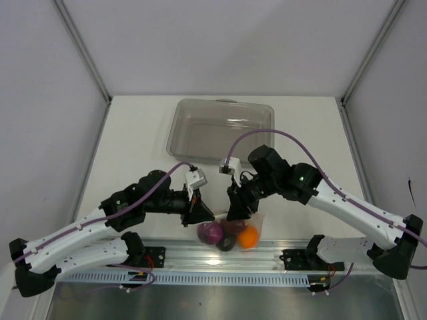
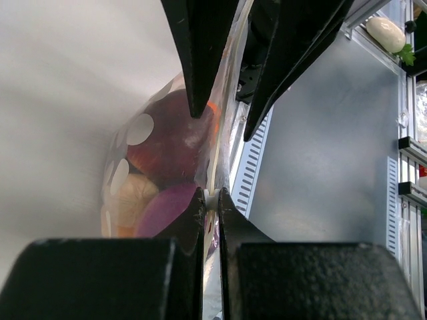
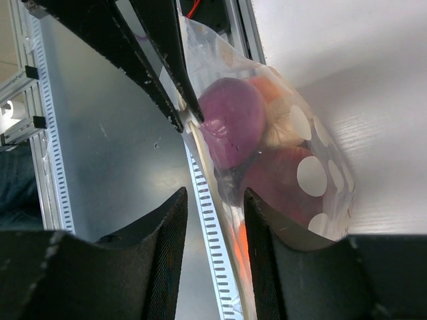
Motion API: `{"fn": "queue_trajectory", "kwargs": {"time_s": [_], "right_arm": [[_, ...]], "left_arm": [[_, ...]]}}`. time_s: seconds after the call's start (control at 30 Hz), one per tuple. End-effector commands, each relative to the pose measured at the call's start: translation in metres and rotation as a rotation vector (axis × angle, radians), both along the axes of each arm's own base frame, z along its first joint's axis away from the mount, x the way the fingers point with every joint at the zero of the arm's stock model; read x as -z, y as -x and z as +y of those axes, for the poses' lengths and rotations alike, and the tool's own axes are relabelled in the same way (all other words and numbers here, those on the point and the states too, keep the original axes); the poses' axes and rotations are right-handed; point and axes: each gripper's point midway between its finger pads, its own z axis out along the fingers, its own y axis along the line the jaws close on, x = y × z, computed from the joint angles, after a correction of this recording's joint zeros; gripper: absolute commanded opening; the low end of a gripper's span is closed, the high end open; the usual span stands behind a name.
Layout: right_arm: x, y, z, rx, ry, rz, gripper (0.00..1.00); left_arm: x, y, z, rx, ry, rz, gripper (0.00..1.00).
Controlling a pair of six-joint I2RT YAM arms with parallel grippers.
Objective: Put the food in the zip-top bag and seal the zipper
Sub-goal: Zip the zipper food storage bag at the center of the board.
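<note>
The clear, white-dotted zip-top bag (image 1: 256, 223) hangs between my two grippers at the table's near edge. Inside it are the food pieces: a purple ball (image 1: 211, 232), an orange (image 1: 248, 237), a blackish fruit (image 1: 227, 243) and a dark red fruit (image 3: 280, 183). My left gripper (image 2: 212, 197) is shut on the zipper (image 2: 214, 167) at the bag's mouth edge. My right gripper (image 3: 215, 200) stands open astride that same edge farther along, a gap on each side of the plastic. In the top view the left gripper (image 1: 207, 217) and right gripper (image 1: 235, 212) nearly meet above the bag.
A grey translucent tray (image 1: 179, 133) stands behind the arms at mid-table. A slotted metal rail (image 1: 200, 275) runs along the near edge under the bag. A white bulb with a green leaf (image 2: 385, 32) lies on shelving beyond the table.
</note>
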Motion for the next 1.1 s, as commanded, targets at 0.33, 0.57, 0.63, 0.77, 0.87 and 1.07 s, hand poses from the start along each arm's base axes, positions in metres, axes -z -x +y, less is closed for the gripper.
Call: {"fn": "queue_trajectory", "kwargs": {"time_s": [0.33,0.57,0.63,0.77,0.87,1.07], "right_arm": [[-0.010,-0.003,0.016,-0.045,-0.049,-0.019,0.39],[-0.002,-0.018,0.017,0.029,-0.011,-0.059,0.01],[-0.003,-0.022,0.014,0.054,-0.010,-0.079,0.00],[-0.002,-0.034,0.005,0.137,0.006,-0.121,0.00],[-0.004,-0.043,-0.005,0.213,0.014,-0.145,0.00],[-0.001,-0.051,-0.027,0.318,0.046,-0.166,0.00]], "left_arm": [[-0.031,-0.004,-0.009,0.029,0.078,-0.058,0.01],[-0.029,-0.006,-0.007,0.016,0.064,-0.066,0.01],[-0.027,-0.007,-0.006,0.008,0.058,-0.068,0.00],[-0.023,-0.009,0.001,-0.022,0.034,-0.070,0.01],[-0.022,-0.011,0.007,-0.052,0.022,-0.081,0.01],[-0.012,-0.014,0.023,-0.113,-0.028,-0.079,0.01]]}}
